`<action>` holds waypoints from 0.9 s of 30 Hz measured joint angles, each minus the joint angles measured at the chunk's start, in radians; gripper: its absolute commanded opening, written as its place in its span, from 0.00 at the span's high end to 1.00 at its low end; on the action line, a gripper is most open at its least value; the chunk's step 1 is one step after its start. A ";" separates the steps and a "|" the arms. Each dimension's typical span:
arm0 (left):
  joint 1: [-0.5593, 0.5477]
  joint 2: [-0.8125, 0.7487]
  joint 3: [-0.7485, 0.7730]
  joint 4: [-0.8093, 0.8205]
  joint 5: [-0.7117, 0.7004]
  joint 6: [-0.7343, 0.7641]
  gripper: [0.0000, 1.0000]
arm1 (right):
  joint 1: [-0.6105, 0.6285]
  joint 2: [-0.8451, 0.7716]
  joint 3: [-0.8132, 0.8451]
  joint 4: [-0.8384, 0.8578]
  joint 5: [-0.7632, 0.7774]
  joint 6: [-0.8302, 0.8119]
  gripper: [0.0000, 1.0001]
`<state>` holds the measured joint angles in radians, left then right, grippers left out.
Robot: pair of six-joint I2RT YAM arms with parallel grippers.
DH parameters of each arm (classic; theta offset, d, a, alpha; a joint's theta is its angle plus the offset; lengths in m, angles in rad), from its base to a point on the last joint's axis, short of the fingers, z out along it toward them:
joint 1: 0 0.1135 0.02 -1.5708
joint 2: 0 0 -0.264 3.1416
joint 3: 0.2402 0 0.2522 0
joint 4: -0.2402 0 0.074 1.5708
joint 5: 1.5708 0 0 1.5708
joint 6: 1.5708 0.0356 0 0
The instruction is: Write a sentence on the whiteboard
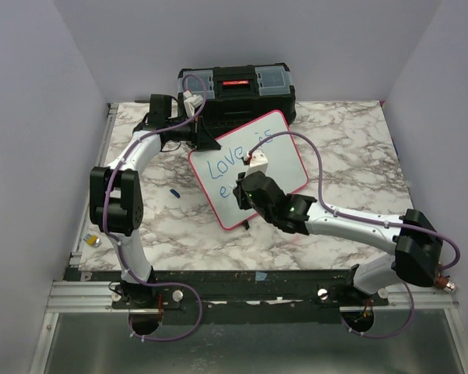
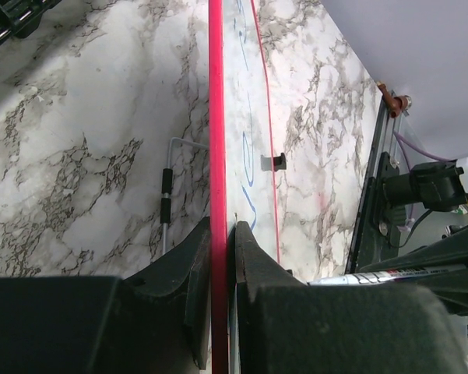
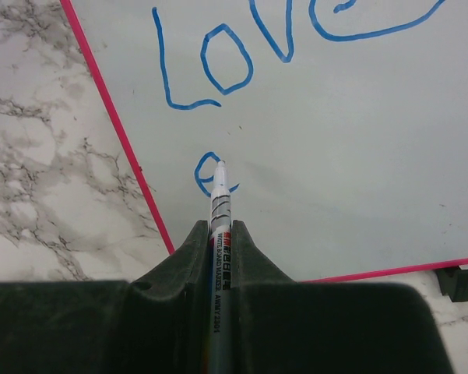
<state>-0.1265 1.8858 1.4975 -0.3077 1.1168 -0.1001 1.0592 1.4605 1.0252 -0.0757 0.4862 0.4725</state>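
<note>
Beneath right end effector (image 3: 219,232), marker (image 3: 220,199) on whiteboard (image 3: 358,156)

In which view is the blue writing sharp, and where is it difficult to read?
Right wrist: the sentence is sharp and evenly lit, no glare. Left wrist: the whiteboard appears almost edge-on, so the strokes are squeezed and unreadable. Top external: the writing is small and partly covered by the right arm.

- A black toolbox (image 1: 237,87) stands at the far edge of the surface; its lid has a red strip and clear compartments at both ends.
- The surface (image 1: 358,148) is white marble pattern with grey-brown veins.
- A small dark blue object (image 1: 174,192) lies left of the middle.
- A small silver-yellow object (image 1: 93,241), too small to identify, sits at the left edge.
- Plain lilac-grey walls (image 1: 47,78) stand around.
</note>
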 measured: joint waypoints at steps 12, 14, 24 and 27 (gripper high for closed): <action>0.001 -0.029 -0.029 0.034 0.025 0.000 1.00 | 0.000 0.077 0.004 0.003 0.047 -0.002 0.99; 0.001 -0.035 -0.034 0.038 0.029 0.000 1.00 | 0.000 0.086 0.008 0.002 0.051 -0.002 0.99; 0.001 -0.037 -0.040 0.052 0.046 0.001 1.00 | 0.000 0.092 0.037 0.005 0.071 -0.003 0.99; 0.001 -0.037 -0.041 0.054 0.047 0.001 1.00 | 0.000 0.098 0.037 0.006 0.072 -0.003 0.99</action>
<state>-0.1257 1.8484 1.4567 -0.2535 1.1641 -0.0994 1.0592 1.5589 1.0622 -0.0692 0.5583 0.4690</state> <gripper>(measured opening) 0.143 0.122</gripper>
